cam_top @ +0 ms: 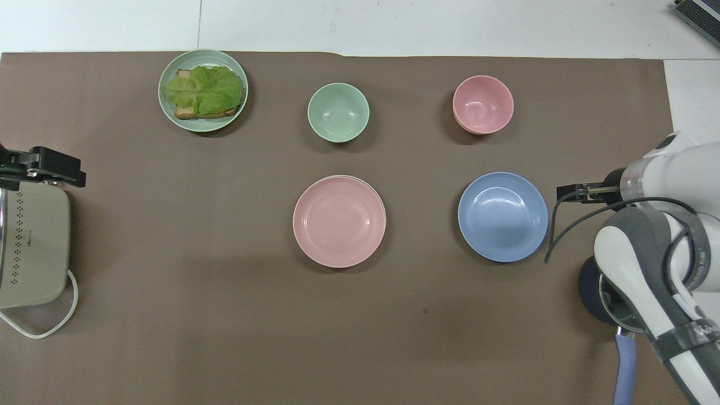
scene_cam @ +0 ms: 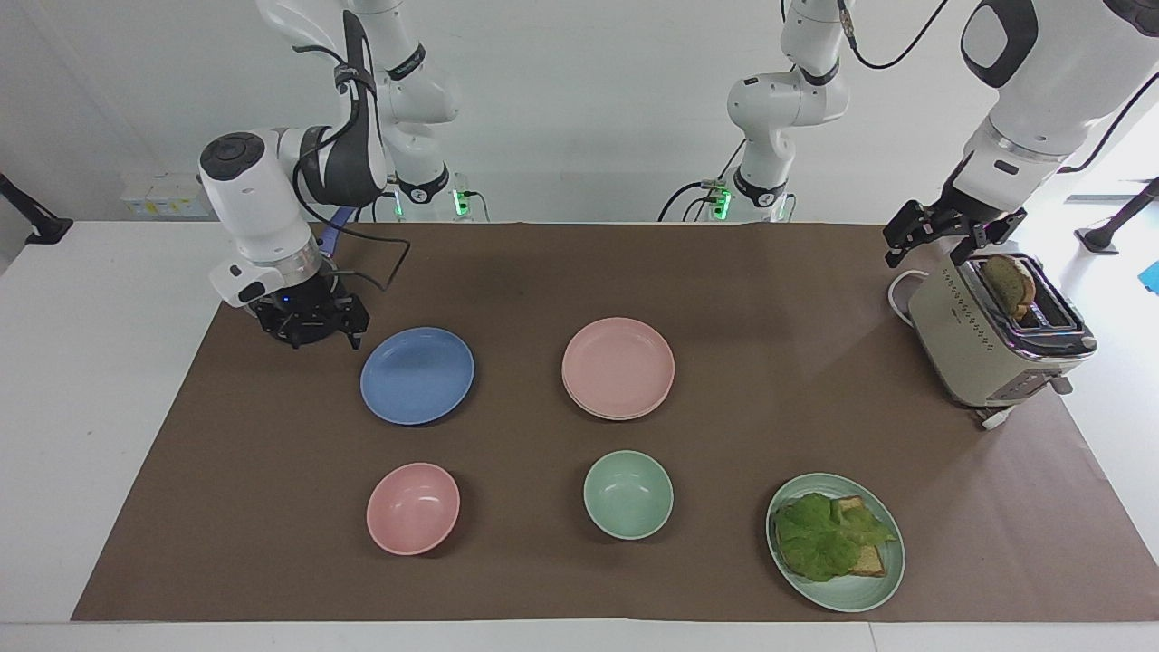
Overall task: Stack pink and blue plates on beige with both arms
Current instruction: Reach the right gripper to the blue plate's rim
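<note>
The pink plate (scene_cam: 617,364) (cam_top: 339,221) lies mid-table on the beige plate, of which only a pale rim (scene_cam: 616,416) (cam_top: 376,189) shows. Beside them, toward the right arm's end, the blue plate (scene_cam: 416,375) (cam_top: 502,216) rests alone on the mat. My right gripper (scene_cam: 323,342) (cam_top: 565,192) hangs low and open just off the blue plate's rim, holding nothing. Over the toaster's end farther from the robots, my left gripper (scene_cam: 928,256) (cam_top: 67,169) waits open and empty.
A dark blue pot (cam_top: 590,287) sits mostly hidden under the right arm. The beige toaster (scene_cam: 987,344) (cam_top: 34,247) holds a bread slice. Farther from the robots stand a pink bowl (scene_cam: 413,507), a green bowl (scene_cam: 628,494) and a green plate (scene_cam: 851,602) of toast and lettuce.
</note>
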